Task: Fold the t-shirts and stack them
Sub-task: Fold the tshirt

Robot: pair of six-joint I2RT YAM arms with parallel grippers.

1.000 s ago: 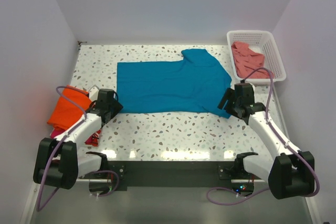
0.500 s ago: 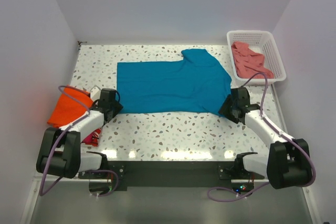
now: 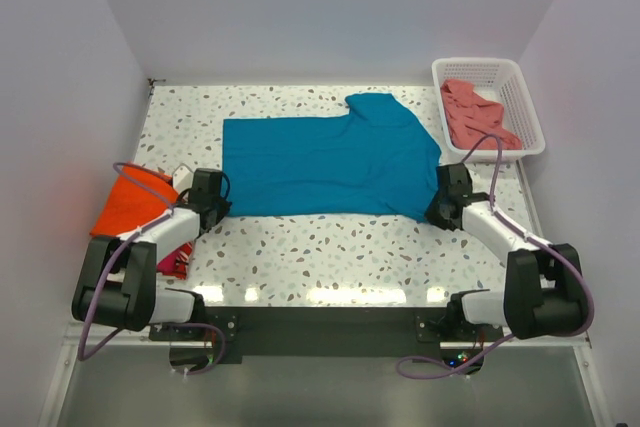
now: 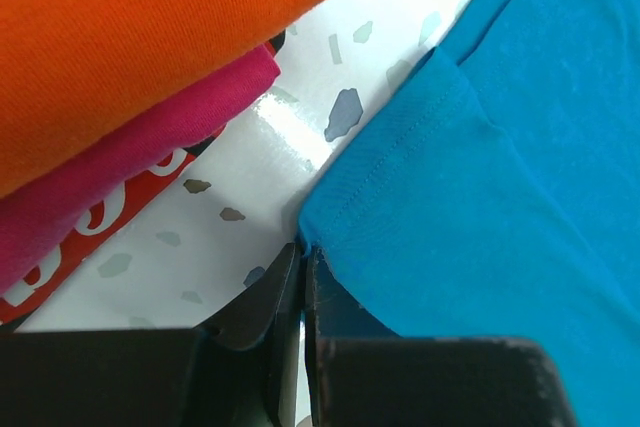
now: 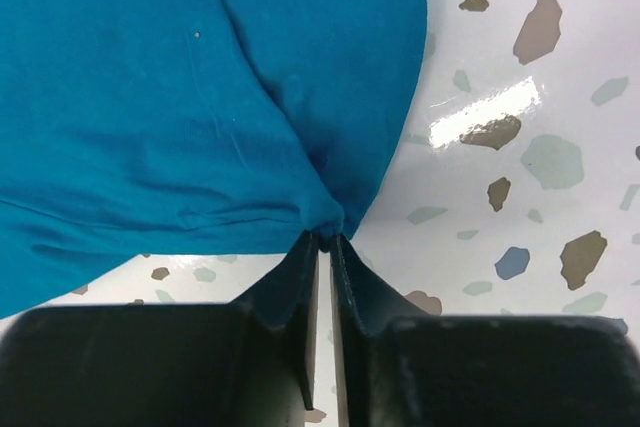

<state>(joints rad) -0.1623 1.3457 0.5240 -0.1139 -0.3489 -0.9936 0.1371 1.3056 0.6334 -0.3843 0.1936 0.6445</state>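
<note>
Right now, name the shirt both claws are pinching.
The teal-blue t-shirt spread flat: left claw and right claw each grip a near corner. The orange shirt and magenta shirt lie stacked at left; the salmon-pink shirt is in the basket.

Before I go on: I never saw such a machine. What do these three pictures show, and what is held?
Two robot arms stand at the near edge of a speckled table. One picture looks down from above; the other two come from wrist cameras. A soft teal-blue cloth t-shirt lies flat in the middle. At left, a folded bright orange shirt lies on a magenta-red shirt. A salmon-pink shirt sits in the white plastic lattice basket, far right. The left gripper and the right gripper each pinch a near corner of it.
</note>
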